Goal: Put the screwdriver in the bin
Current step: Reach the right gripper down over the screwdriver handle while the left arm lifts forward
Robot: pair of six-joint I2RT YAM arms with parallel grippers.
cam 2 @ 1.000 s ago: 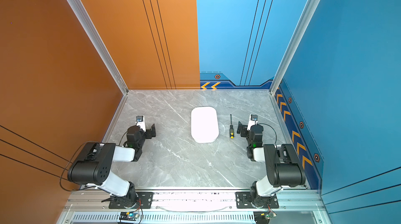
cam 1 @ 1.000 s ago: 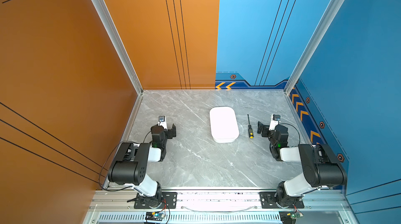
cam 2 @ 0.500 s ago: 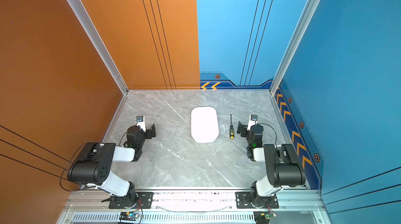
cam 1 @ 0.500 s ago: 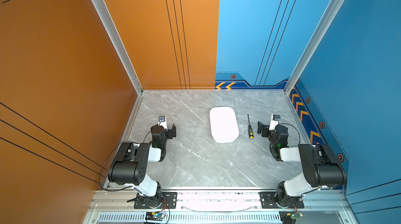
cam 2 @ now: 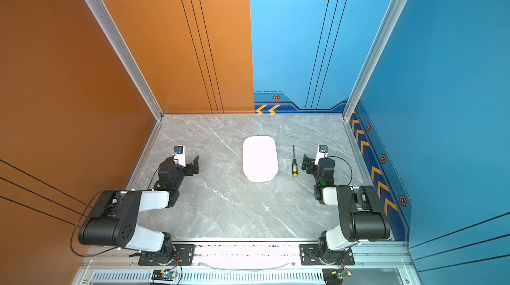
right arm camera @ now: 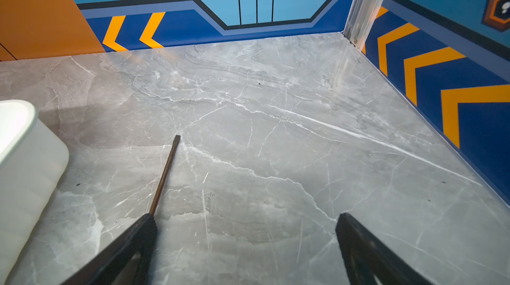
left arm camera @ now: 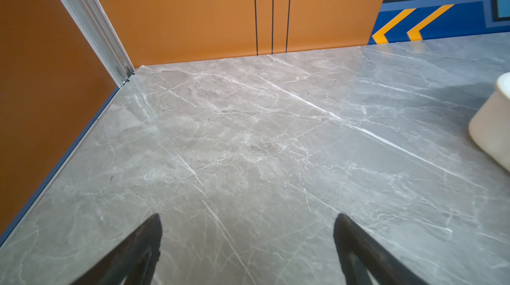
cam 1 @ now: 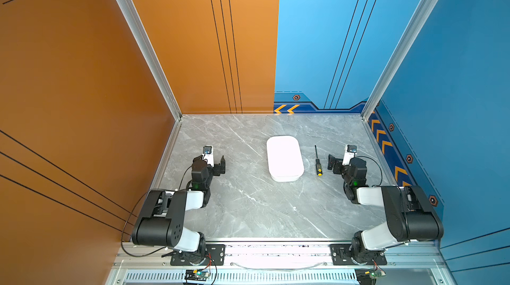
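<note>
Change: the arms have shifted a little, the left one more. Over the last second the screwdriver (cam 1: 318,162) and the bin (cam 1: 283,158) have kept their places.
Meaning: by my reading the task is not begun, and the pick-up is the step ahead.
Screwdriver: lies flat on the surface (cam 1: 248,200) between the bin and the right edge, tip toward the far edge, yellow cap toward the near edge.
Right pincer (right arm camera: 245,218): released, jaws wide and empty, just beside the handle. A top view shows a gap.
Left pincer (left arm camera: 249,217): released, empty, near the left edge.
Bin: empty, around mid-surface. Smooth white plastic, rounded corners, low walls.
Screwdriver build: thin dark round shaft with a flat tip, and a black handle dotted yellow. Likely to roll.
Surface: hard grey marble-look slab with white veins.
</note>
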